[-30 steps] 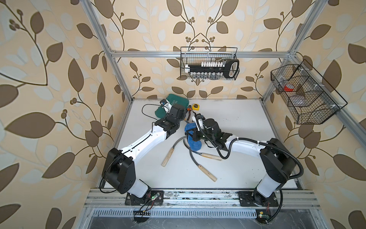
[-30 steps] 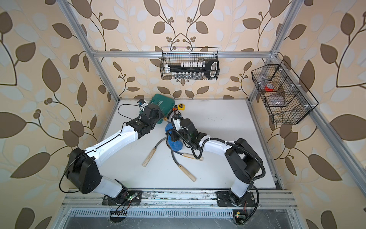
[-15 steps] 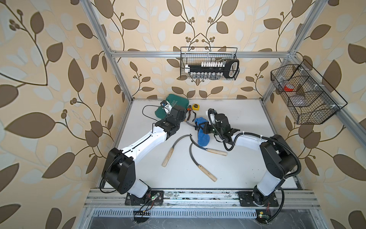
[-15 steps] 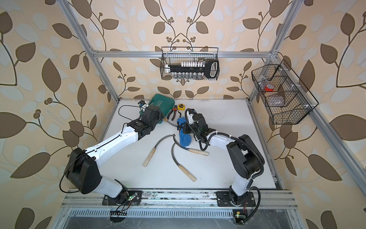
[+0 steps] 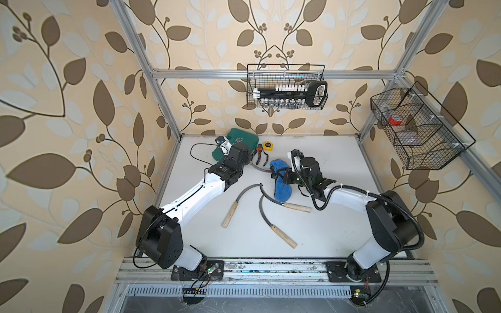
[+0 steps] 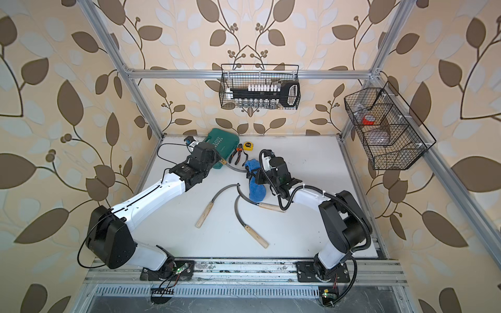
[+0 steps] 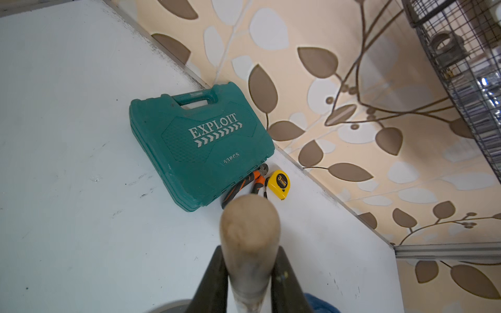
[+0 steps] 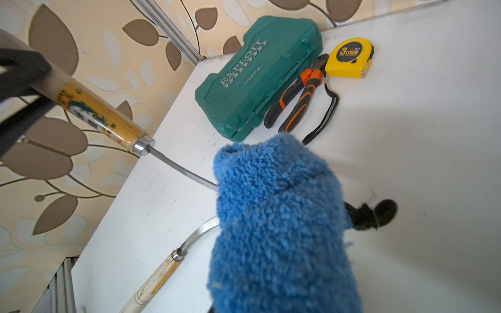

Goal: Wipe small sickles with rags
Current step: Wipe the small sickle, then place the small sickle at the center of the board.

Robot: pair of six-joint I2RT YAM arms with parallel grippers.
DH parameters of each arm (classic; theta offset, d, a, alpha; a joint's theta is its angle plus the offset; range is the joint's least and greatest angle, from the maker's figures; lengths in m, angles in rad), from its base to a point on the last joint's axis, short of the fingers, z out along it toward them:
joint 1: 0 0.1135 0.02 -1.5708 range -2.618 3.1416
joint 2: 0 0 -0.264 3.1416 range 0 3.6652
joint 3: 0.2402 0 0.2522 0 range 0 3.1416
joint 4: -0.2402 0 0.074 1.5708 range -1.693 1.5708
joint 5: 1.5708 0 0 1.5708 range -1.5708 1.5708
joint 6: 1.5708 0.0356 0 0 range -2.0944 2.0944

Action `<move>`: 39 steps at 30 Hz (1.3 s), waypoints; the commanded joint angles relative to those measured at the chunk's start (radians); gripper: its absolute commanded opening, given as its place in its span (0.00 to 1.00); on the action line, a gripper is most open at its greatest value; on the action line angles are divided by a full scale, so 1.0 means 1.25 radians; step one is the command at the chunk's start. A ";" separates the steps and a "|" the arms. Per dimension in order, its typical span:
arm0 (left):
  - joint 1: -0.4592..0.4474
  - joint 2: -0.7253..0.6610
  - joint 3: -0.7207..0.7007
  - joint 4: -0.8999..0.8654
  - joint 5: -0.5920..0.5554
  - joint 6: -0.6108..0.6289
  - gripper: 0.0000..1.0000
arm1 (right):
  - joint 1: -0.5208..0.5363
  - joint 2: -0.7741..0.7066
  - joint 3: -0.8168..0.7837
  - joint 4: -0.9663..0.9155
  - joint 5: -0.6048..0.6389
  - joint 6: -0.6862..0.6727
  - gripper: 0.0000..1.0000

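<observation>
Teal tool case (image 7: 200, 141) sits near the back wall, orange-handled pliers (image 8: 298, 100) just beside it, then a yellow tape measure (image 8: 349, 57). One wire basket (image 5: 252, 81) hangs on the back wall, another wire basket (image 5: 433, 151) on the side wall.

On my screen the rag (image 8: 279, 216) is bright blue and fluffy. The case (image 7: 200, 143) is teal with white lettering and chevrons; beside the case, the pliers (image 8: 295, 100) are orange and black, the tape measure (image 8: 349, 58) yellow. One sickle (image 8: 92, 108) shows a honey-coloured handle with a green and red print; the loose sickles (image 5: 230, 215) are pale wood and dark grey. Worktop (image 5: 325, 230) white, walls (image 5: 81, 81) cream with brown leaves.
</observation>
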 commanded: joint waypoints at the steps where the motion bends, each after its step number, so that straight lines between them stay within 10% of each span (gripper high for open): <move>1: 0.034 -0.062 0.010 -0.024 -0.005 -0.015 0.00 | -0.003 -0.083 -0.022 -0.022 0.032 -0.005 0.00; 18: 0.243 -0.255 -0.242 -0.134 0.026 -0.135 0.00 | -0.017 -0.481 -0.188 -0.190 0.183 -0.025 0.00; 39: 0.405 -0.028 -0.237 -0.074 0.092 -0.130 0.00 | -0.085 -0.371 -0.249 -0.109 0.176 -0.024 0.00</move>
